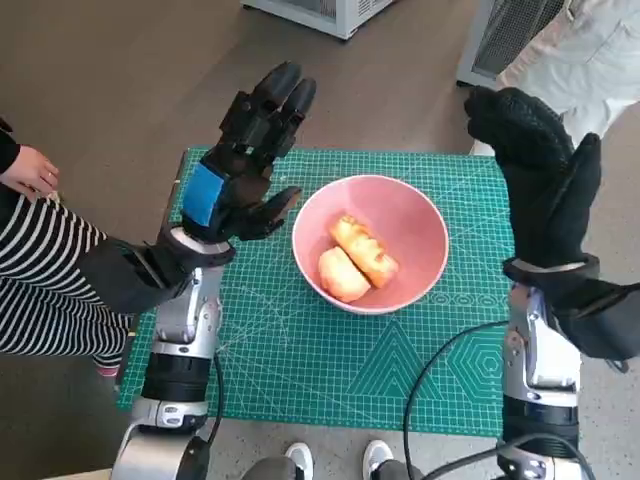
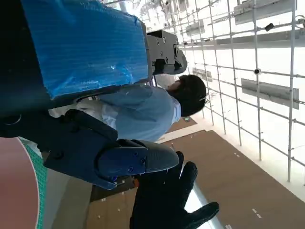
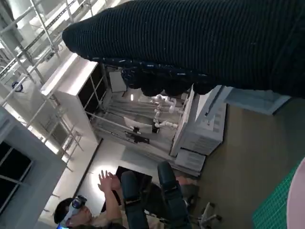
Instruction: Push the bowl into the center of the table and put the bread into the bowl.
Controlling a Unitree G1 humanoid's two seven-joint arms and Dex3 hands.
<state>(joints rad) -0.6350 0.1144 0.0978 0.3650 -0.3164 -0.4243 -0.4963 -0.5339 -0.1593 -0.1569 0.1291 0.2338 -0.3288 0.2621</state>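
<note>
So the pink bowl (image 1: 370,243) is sitting pretty much in the middle of the green cutting mat (image 1: 300,360), and there are two pieces of bread (image 1: 355,260) lying inside it, touching each other, one golden and ridged, the other paler and rounder. Both of the robot's hands are lifted up off the mat and neither one holds anything. The left hand (image 1: 245,160), the black one with blue tape on its back, hangs just to the left of the bowl with its fingers spread and pointing away from the robot, thumb poking toward the bowl's rim but not touching it. The right hand (image 1: 535,170) in the knitted glove is on the other side of the bowl, raised over the mat's right edge, fingers loose and open. Left of the bowl, past the mat's edge, a person in striped trousers (image 1: 45,290) sits close by, with a hand (image 1: 30,170) showing.
</note>
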